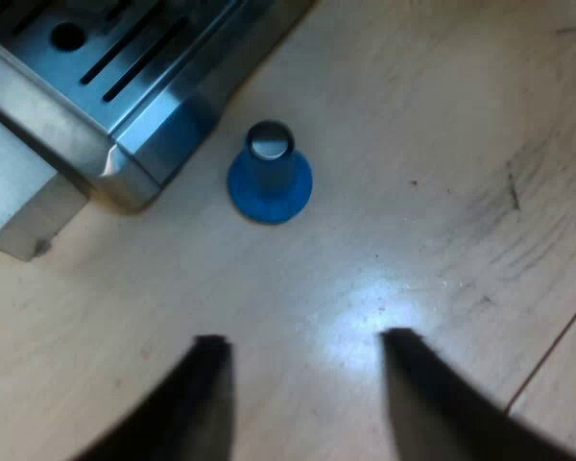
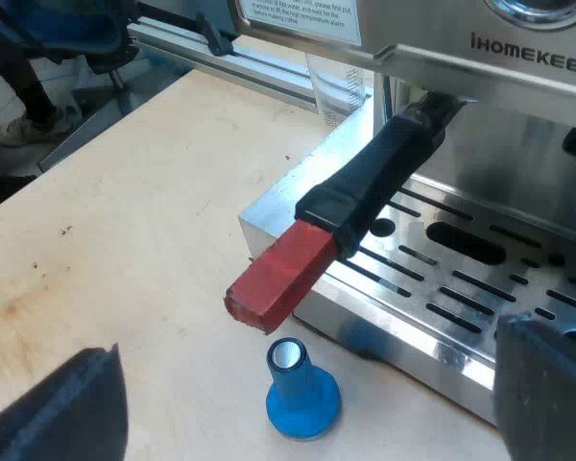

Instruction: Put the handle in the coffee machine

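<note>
The holder's dark handle (image 2: 379, 182) runs out from under the espresso machine's front (image 2: 523, 63), and its red end (image 2: 276, 277) juts past the corner of the slotted drip tray (image 2: 442, 288). My right gripper (image 2: 309, 341) is open, its fingers spread wide and apart from the handle, short of the red end. A blue tamper (image 2: 301, 392) stands upright on the wooden table just below that end. In the left wrist view my left gripper (image 1: 305, 338) is open over bare table, a short way from the blue tamper (image 1: 269, 175) beside the drip tray's corner (image 1: 125, 144).
A measuring glass (image 2: 338, 88) stands by the machine's side, near a metal rail (image 2: 259, 60) along the table's edge. A person's leg and shoe (image 2: 17, 123) show beyond that edge. The light wooden table (image 2: 125, 230) stretches around the tamper.
</note>
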